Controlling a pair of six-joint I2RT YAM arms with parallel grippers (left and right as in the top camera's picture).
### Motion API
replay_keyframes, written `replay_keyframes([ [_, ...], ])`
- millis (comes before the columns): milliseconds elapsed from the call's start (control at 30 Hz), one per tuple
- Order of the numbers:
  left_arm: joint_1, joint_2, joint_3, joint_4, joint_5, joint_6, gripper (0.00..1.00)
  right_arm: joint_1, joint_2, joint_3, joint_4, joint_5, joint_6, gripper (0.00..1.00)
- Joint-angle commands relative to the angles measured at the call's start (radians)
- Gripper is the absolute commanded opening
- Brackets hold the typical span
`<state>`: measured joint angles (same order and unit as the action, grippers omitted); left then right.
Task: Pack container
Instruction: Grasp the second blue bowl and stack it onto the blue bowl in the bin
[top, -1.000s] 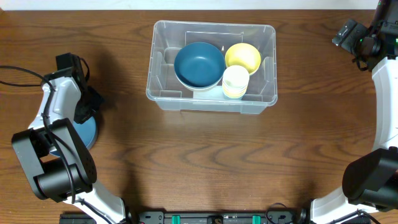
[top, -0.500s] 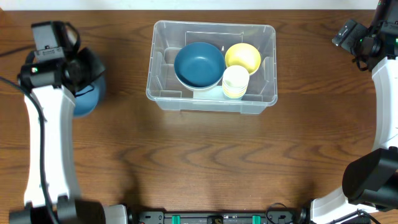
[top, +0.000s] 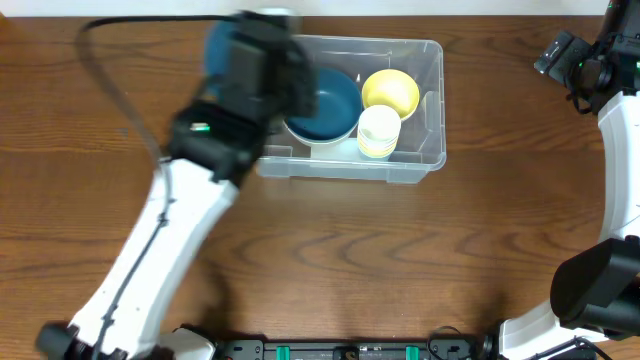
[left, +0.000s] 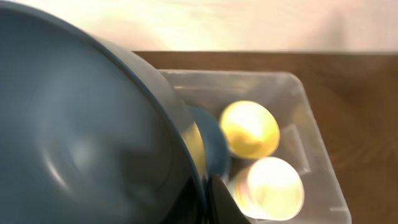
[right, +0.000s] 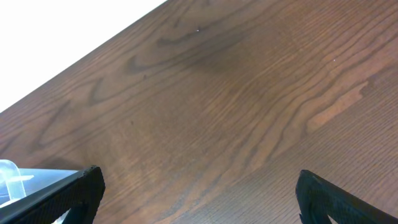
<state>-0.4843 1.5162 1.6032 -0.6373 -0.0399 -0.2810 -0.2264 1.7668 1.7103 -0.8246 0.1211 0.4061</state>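
On the brown wooden worktop (top: 400, 250), the large clear rectangular plastic container (top: 345, 172) sits at the far middle. It holds a round blue bowl (top: 335, 105), a round yellow bowl (top: 392, 90) and stacked pale yellow cups (top: 378, 130). Over its left end, the blurred left gripper (top: 255, 55) clasps a dark blue round bowl (left: 81, 137). At the far right, the right gripper (right: 199, 196) is spread wide above bare wood.

No readable text, no labels, brands or numbers on the container (top: 350, 170), none on the table (top: 400, 260)
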Motion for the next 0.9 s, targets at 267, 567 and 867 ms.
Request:
replay_keyframes([
  [267, -0.202, 0.278, 0.01, 0.099, -0.243, 0.161, 0.06, -0.003, -0.014, 0.012, 0.001, 0.006, 0.008, 0.99],
  [567, -0.193, 0.376, 0.01, 0.162, -0.246, 0.199, 0.06, -0.003, -0.014, 0.011, 0.001, 0.006, 0.008, 0.99],
  [867, -0.158, 0.399, 0.007, 0.153, -0.277, 0.198, 0.07, 0.001, -0.014, 0.011, -0.006, 0.006, 0.008, 0.99],
])
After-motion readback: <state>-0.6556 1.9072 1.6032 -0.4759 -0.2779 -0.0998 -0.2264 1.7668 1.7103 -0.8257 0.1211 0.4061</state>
